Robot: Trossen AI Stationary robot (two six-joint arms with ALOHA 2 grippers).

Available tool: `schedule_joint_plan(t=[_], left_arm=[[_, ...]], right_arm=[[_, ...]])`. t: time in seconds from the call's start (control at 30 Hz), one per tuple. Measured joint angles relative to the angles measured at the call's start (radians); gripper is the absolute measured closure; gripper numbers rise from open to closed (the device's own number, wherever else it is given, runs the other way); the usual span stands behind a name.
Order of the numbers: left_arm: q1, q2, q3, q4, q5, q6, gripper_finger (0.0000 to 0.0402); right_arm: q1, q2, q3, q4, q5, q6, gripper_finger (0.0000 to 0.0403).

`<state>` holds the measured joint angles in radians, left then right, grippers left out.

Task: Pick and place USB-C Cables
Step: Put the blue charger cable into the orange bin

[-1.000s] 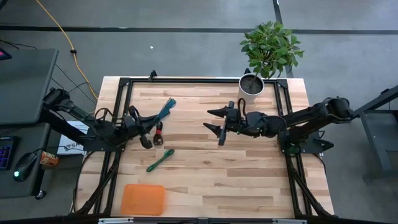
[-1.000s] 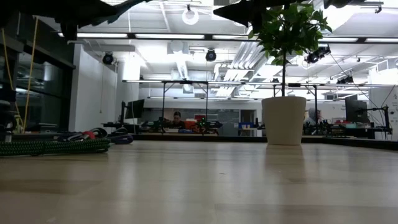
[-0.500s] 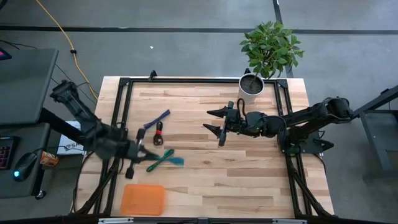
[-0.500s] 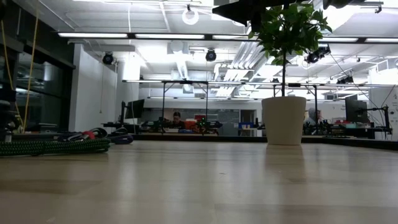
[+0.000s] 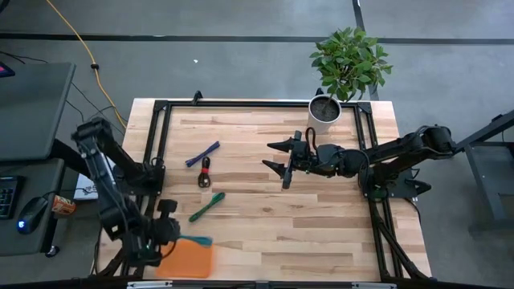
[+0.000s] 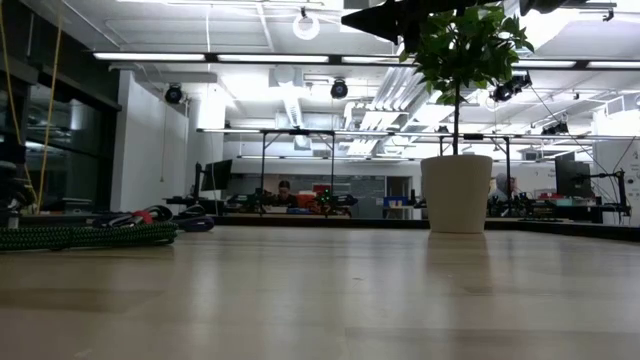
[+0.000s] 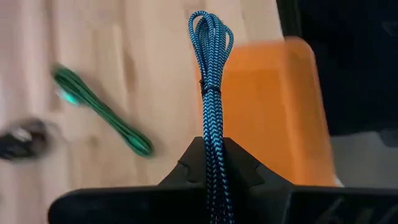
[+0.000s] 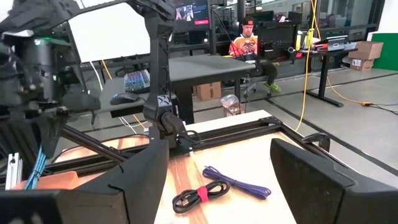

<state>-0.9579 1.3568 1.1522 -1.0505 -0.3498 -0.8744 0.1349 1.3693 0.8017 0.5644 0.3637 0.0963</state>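
At the near left corner of the table, the left gripper point(image 7: 211, 163) hangs over the orange tray point(image 5: 191, 261). Its two fingers are squeezed tight on the teal cable point(image 7: 210, 93), which pokes out above the tray's edge. The green cable point(image 5: 206, 206) lies on the wood just past the tray. A little farther back sits the red-and-black cable point(image 5: 204, 171), and the purple-blue cable point(image 5: 202, 153) lies right beside it, toward the far side. Over the middle of the table, the right gripper point(image 5: 281, 160) hangs in the air with its fingers spread wide apart and nothing between them. At the far edge stands a white pot point(image 5: 324, 114) with a leafy green plant point(image 5: 349, 61).
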Motion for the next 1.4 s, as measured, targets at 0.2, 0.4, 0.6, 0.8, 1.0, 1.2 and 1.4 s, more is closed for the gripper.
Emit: schedule_joint_plan(t=[0.2,0.4,0.6,0.8,1.0,1.2,1.4], left_arm=[[-0.077,0.045,0.001,0.014,0.083,-0.169,0.0401],[-0.136,0.083,-0.016,0.142,0.026,-0.178,0.0401],[-0.126,0.159,-0.06,0.142,0.024,-0.198,0.0401],[-0.107,0.216,-0.097,0.21,0.055,-0.21,0.0401],[-0.108,0.243,-0.097,0.298,0.055,-0.193,0.0401],[-0.107,0.291,-0.097,0.297,0.057,-0.196,0.0401],[-0.099,0.336,-0.097,0.295,0.103,-0.196,0.0401]], right_arm=[[0.001,0.0,0.0,-0.008,0.0,0.002,0.013],[0.001,0.0,0.0,-0.024,0.0,0.019,0.013],[0.001,0.001,0.0,-0.039,0.0,0.038,0.013],[0.001,0.001,0.0,-0.053,0.0,0.038,0.013],[0.001,0.001,0.0,-0.053,0.0,0.037,0.013],[0.001,0.001,0.0,-0.052,0.0,0.035,0.013],[0.001,0.001,0.0,-0.052,0.0,0.035,0.013]])
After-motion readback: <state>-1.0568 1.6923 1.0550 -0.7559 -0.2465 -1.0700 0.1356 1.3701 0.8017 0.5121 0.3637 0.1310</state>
